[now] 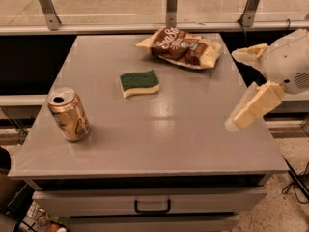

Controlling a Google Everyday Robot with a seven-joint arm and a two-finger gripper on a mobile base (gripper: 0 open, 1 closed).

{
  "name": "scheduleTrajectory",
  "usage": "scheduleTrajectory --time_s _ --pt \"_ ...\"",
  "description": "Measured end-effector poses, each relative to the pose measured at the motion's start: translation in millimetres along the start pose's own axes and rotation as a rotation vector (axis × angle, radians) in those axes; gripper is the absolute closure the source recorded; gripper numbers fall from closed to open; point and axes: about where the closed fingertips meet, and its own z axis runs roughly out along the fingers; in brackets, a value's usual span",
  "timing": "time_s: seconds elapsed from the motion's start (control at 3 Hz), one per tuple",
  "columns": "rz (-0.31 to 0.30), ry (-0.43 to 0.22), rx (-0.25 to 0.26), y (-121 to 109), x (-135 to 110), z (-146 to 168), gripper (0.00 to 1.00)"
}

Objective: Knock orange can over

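Orange-gold can (69, 115) stands upright, leftward across the table (183, 139) from my gripper (234, 90), fingers spread apart.

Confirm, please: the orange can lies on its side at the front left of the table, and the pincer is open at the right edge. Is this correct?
Not quite. The camera view shows the orange can standing upright, not on its side. The rest holds: it is at the front left of the table, and the pincer is open at the right edge.
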Motion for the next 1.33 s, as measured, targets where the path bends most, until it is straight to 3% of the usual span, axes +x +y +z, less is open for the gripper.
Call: scheduleTrajectory --time_s 0.33,0.67,1.0,1.33 --pt "-0.009 -0.199 -0.035 5 -36 32 0.0" --pt "-0.021 -0.321 -0.065 13 -65 57 0.0" --pt "-0.03 -0.371 -0.089 18 -90 86 0.0" --pt "-0.031 -0.371 -0.089 19 -90 86 0.0"
